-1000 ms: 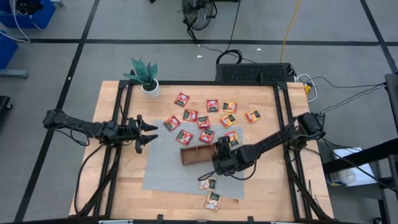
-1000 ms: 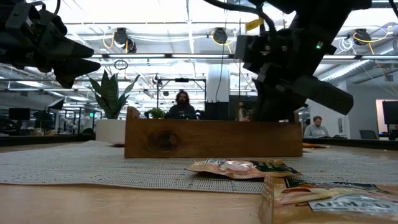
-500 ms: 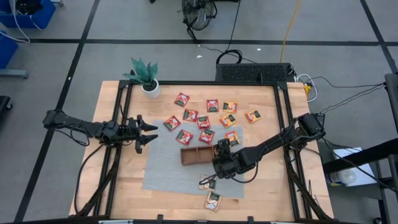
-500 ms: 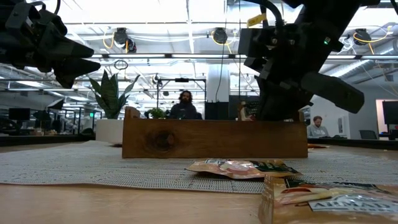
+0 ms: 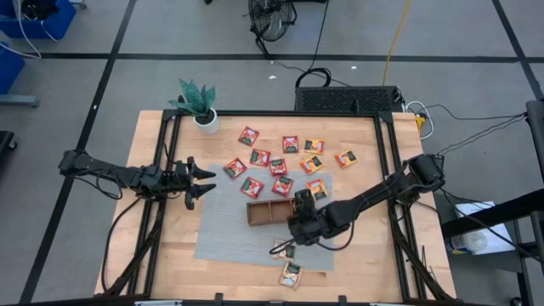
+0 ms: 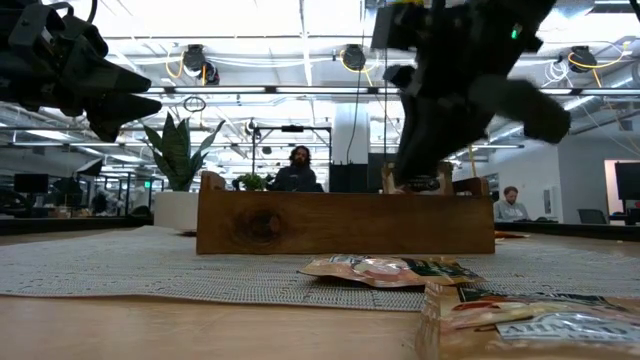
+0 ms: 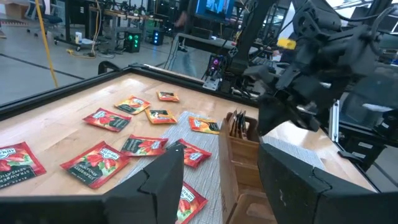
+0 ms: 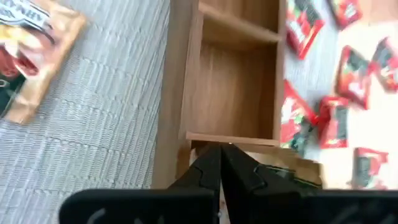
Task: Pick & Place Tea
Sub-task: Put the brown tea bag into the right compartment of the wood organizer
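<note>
I hold my right gripper point(image 5: 299, 223) over the end part of the brown wooden tray with three boxes point(image 5: 270, 212), on the grey mat point(image 5: 223, 228). Its fingers point(image 8: 211, 167) are pressed tight together, and I cannot tell if they pinch anything. Most small flat red and yellow tea packets point(image 5: 278, 167) lie behind the tray; two lie near the table's front. My left gripper point(image 5: 200, 180) waits with its fingers spread by the mat's left edge.

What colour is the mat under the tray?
Grey, with a fine ribbed weave. The mat shows whole in the high view; the right wrist view shows the ribs close up.
</note>
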